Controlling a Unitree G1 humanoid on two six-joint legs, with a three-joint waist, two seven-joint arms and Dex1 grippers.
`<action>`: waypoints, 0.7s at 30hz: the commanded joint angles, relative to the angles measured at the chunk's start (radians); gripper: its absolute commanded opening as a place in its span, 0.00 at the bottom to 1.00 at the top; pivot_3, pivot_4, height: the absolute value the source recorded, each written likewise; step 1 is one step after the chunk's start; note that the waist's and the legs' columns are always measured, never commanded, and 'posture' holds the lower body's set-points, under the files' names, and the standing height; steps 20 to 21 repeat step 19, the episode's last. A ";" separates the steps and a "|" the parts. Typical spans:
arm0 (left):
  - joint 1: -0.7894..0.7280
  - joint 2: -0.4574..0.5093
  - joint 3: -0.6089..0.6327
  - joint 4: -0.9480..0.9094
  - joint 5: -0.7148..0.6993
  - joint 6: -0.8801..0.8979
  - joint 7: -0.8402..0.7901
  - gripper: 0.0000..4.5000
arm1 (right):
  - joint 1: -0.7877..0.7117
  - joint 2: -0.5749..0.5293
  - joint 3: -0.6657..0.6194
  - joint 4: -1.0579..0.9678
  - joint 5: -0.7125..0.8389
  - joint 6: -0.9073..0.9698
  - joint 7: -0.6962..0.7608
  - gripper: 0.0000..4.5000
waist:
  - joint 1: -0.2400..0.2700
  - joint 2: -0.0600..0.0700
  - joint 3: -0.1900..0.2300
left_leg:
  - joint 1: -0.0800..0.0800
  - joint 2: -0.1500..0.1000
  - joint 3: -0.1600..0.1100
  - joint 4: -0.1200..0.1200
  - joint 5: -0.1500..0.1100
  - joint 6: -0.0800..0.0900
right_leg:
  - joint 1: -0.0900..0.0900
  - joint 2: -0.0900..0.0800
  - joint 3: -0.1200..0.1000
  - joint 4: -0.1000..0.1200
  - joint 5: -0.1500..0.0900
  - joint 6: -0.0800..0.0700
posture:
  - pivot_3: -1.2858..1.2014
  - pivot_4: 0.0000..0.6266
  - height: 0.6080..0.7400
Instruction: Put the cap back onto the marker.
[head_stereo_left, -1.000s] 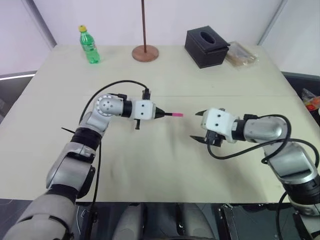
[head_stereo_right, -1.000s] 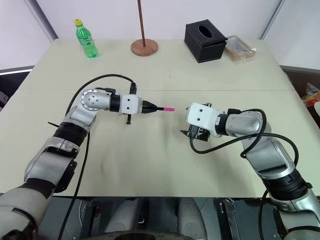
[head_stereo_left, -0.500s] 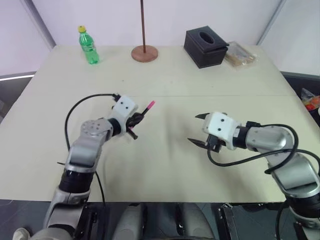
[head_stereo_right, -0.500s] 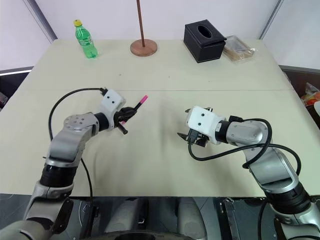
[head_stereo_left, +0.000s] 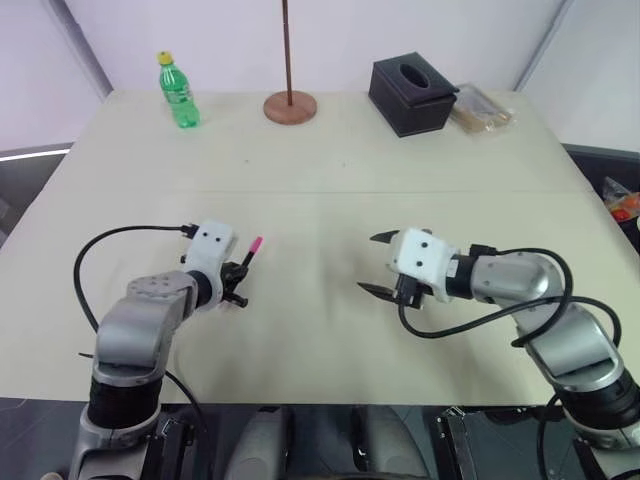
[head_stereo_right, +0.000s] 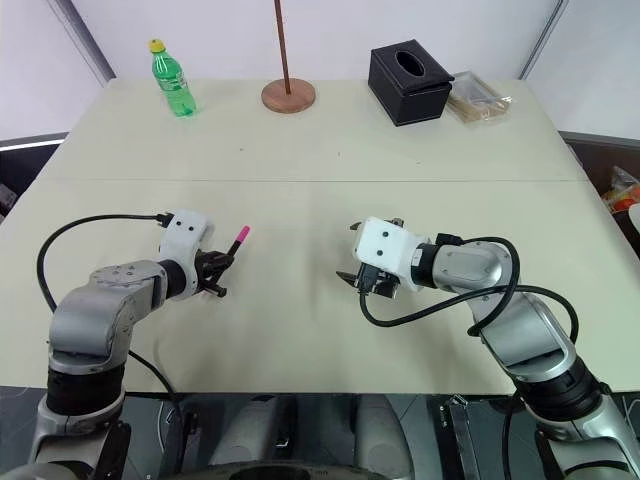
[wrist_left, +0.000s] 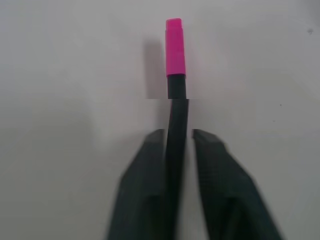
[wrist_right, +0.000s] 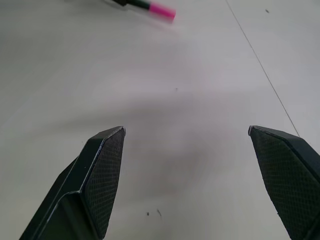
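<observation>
Cap (wrist_left: 175, 46) is on the marker (wrist_left: 176, 120) already, pink end capped, dark barrel behind it. Marker sits between the fingers (wrist_left: 145, 185) of the left tool (head_stereo_left: 237, 283); in the left wrist view one finger touches the barrel, the other shows a thin gap, so jaws are narrow but a firm grip cannot be told. Marker points away from that tool, pink end tilted down toward the worktop (head_stereo_left: 320, 150).

Landmark: the seam line (head_stereo_right: 400, 182) crossing the worktop. Left tool and marker are on the robot's side of the seam, toward the left edge. Right tool (head_stereo_left: 375, 265) is on the same side of the seam, right of centre, well apart from the marker, fingers (wrist_right: 102, 175) spread wide with nothing between them, bare worktop under it. Right wrist view catches the marker's pink end at a distance.

Beyond the seam, along the far edge: green bottle (head_stereo_left: 177, 90) at the left, round wooden stand base (head_stereo_left: 290, 104) with a pole near the middle, black tissue box (head_stereo_left: 412, 93) right of it, plastic-wrapped packet (head_stereo_left: 482, 108) just beside the box.
</observation>
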 joint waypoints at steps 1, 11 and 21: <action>0.019 -0.003 0.019 -0.034 -0.020 -0.021 0.028 0.64 | -0.011 0.003 -0.003 -0.007 0.012 -0.018 -0.004 0.90 | -0.001 0.000 0.000 | 0.000 0.000 0.000 0.000 0.000 0.000 | 0.000 0.000 0.000 0.000 0.000 0.000 | 0.52 0.24 1.00; 0.065 0.056 0.014 -0.072 -0.047 -0.152 0.051 1.00 | 0.007 -0.011 -0.004 -0.009 0.029 -0.015 0.010 0.90 | -0.002 0.000 0.000 | 0.000 0.000 0.000 -0.001 0.000 0.000 | -0.001 -0.001 0.000 -0.001 0.000 0.000 | 0.52 0.24 1.00; 0.156 0.120 0.060 -0.185 -0.108 -0.199 0.025 1.00 | 0.005 -0.020 -0.010 0.004 0.067 -0.026 0.035 0.90 | -0.001 0.000 0.000 | 0.000 -0.001 0.000 -0.001 0.000 0.000 | -0.001 -0.005 -0.001 -0.001 0.000 0.000 | 0.52 0.24 1.00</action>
